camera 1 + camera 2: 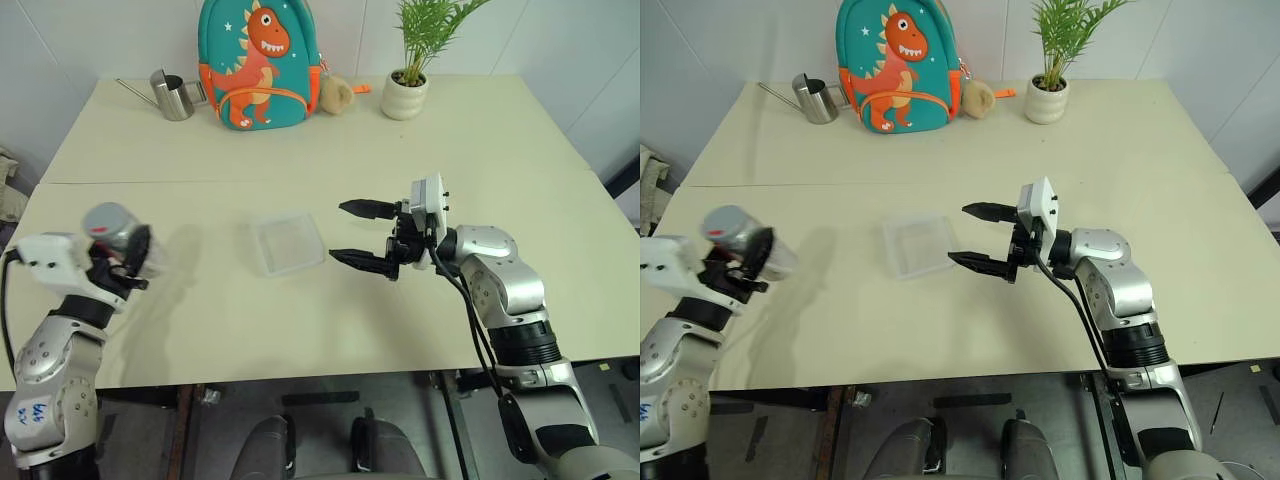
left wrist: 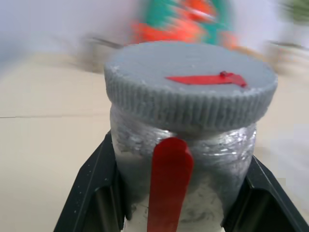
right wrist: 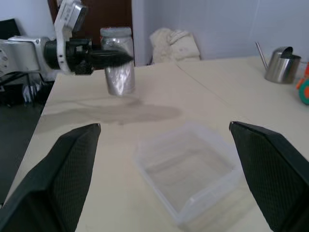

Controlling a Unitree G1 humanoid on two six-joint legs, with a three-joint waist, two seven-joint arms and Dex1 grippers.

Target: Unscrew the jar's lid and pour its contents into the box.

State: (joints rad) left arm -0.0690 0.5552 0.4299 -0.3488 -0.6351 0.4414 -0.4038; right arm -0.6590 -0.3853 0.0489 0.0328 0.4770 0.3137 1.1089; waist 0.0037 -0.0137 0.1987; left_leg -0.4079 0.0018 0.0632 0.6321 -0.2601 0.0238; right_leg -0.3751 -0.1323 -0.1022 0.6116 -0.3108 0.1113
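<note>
Jar (image 2: 178, 159) held off the counter (image 1: 300, 130) at the robot's left, upright, gripped at its sides between the 2 black fingers (image 2: 91, 193) of the left gripper (image 1: 125, 262), which were clamped shut against it. Seen in the left wrist view as a see-through cylinder with a cloudy, silvery wall and a red strip running down its side. Topped by the grey ribbed lid (image 2: 190, 79), seated on the jar, with a red mark across its flat top. Contents not made out through the wall. In the right wrist view, jar shown lifted clear of the counter, with its shadow on the surface below it. Box (image 1: 287, 242) lay flat on the counter near the middle, well apart from the jar and to its right, clear plastic, shallow, square with rounded corners and a wide rim, nothing visible inside. Just beside the box on its right, the right gripper (image 1: 365, 234) pointed leftward toward it, above the surface, its 2 fingers (image 3: 63, 169) spread wide with nothing between them; box visible between them in the right wrist view. Farther back along the counter's far edge: a steel watering can (image 1: 172, 95) at the left, a teal dinosaur backpack (image 1: 258, 62) standing upright beside it, a small tan plush toy (image 1: 337, 93) against the backpack's right side, and a potted plant (image 1: 408, 90) in a white pot further right.
</note>
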